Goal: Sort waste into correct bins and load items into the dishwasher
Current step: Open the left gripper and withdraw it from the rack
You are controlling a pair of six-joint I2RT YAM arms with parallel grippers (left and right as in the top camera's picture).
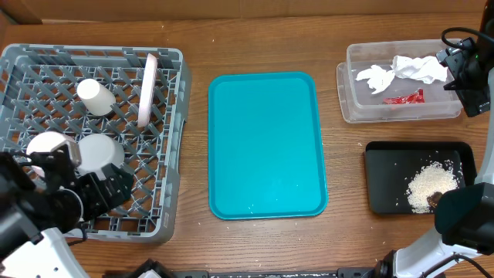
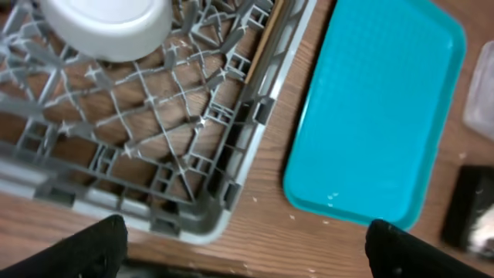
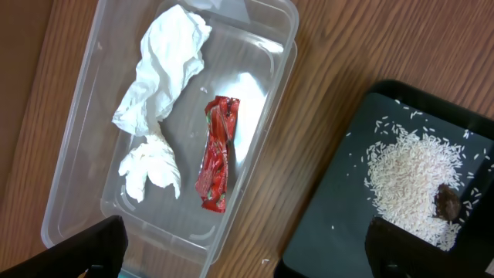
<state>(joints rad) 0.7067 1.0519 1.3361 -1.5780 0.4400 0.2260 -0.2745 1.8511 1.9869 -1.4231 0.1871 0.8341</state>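
When viewed from overhead, left gripper point(image 1: 116, 189) spread empty over grey dish rack point(image 1: 174, 154), bowls point(image 1: 100, 152) beside its jaws, cup point(image 1: 96, 96) and edge-standing plate point(image 1: 147, 89) beyond, shown here alone. Via left wrist, nearer bowl point(image 2: 108, 27) ahead-left, teal tray point(image 2: 378, 116) ahead-right. Via right wrist, right gripper point(image 3: 247, 259) released; tissue point(image 3: 166, 69), wrapper point(image 3: 216, 150) in clear tub point(image 3: 289, 31) ahead-left, rice point(image 3: 413, 181) on black tray point(image 3: 332, 208) ahead-right.

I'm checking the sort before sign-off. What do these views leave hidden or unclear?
Overhead: the left arm covers the dish rack's near-left corner.
Overhead: the right arm hides the clear tub's right end.
Left wrist: a white bowl is cut off by the top edge; the black tray is blurred at the right edge.
Right wrist: the tray runs off the right edge.
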